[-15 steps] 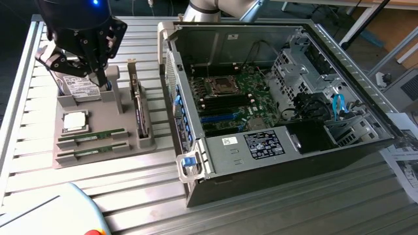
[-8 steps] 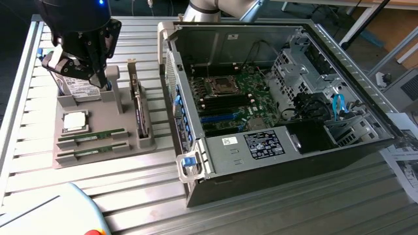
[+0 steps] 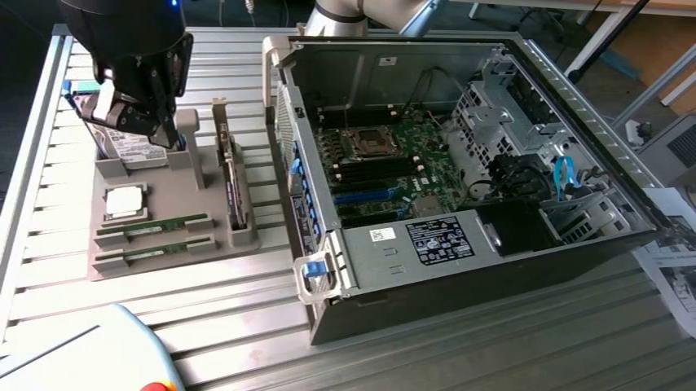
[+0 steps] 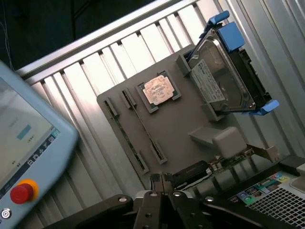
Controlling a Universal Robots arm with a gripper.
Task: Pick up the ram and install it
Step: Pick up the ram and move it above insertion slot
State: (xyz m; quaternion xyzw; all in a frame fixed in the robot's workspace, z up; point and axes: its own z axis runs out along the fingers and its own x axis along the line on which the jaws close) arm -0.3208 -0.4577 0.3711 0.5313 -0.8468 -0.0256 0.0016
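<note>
Exterior camera is looking down steeply from high up, taking in the slatted table [image 3: 435, 358], the open computer case [image 3: 511, 277] and the grey parts tray [image 3: 163, 252]. Wrist camera is sitting behind the gripper [image 4: 162, 180], facing down past it, far closer. Both are covering the tray below the gripper and the hard drive [image 4: 219, 81] on it.

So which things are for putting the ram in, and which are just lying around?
For the job: ram sticks, shut gripper, open computer case, motherboard.
Just lying about: hard drive, processor chip, expansion card, control pendant.
</note>
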